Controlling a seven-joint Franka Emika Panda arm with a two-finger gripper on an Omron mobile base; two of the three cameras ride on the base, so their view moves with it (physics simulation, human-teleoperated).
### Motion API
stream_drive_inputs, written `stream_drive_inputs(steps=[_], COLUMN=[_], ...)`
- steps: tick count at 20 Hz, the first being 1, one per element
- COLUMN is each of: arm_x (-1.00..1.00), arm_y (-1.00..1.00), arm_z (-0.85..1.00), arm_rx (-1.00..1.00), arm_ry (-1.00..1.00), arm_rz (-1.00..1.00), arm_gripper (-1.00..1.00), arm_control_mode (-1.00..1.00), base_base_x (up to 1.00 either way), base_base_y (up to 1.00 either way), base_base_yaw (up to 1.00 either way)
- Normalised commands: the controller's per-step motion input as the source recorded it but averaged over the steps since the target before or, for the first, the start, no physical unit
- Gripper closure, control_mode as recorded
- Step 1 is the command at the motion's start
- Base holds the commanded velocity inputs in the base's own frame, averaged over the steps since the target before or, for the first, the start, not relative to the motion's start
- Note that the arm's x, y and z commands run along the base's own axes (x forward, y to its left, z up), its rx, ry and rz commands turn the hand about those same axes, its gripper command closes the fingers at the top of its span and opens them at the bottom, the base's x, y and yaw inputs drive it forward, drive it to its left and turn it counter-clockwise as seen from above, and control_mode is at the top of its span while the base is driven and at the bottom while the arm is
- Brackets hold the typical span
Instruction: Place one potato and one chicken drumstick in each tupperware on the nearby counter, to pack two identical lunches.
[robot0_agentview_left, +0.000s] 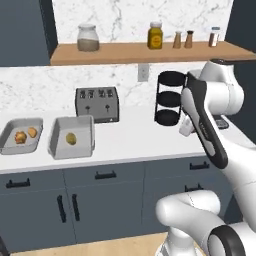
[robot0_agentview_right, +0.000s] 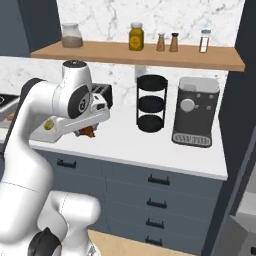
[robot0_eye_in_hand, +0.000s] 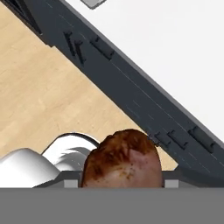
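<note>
Drumstick (robot0_eye_in_hand: 121, 159) pinched in gripper (robot0_agentview_right: 88, 131) above counter (robot0_agentview_left: 135, 140) edge, with one-potato tupperware (robot0_agentview_left: 71, 138) lying far left.

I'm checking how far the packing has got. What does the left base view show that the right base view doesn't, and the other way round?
Left base view: both tupperware trays, the left one holding a drumstick and a potato, the right one holding one potato.
Right base view: a coffee machine, and a drumstick under the hand.
Both: the toaster, the black tiered rack, the shelf jars and the white counter.
</note>
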Motion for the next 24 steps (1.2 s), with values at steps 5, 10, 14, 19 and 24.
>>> stream_drive_inputs(steps=[5, 10, 14, 19, 24], arm_x=[0.00, 0.00, 0.00, 0.00, 0.06], arm_y=[0.00, 0.00, 0.00, 0.00, 0.00], arm_z=[0.00, 0.00, 0.00, 0.00, -0.02], arm_rx=[0.00, 0.00, 0.00, 0.00, 0.00], arm_ry=[0.00, 0.00, 0.00, 0.00, 0.01], arm_rz=[0.00, 0.00, 0.00, 0.00, 0.00], arm_gripper=[1.00, 1.00, 1.00, 1.00, 1.00], arm_control_mode=[1.00, 1.00, 1.00, 1.00, -1.00], base_base_x=[0.47, 0.13, 0.37, 0.34, 0.09], base_base_y=[1.00, 1.00, 0.90, 0.27, 0.00], base_base_yaw=[-0.23, -0.17, -0.11, -0.03, 0.00])
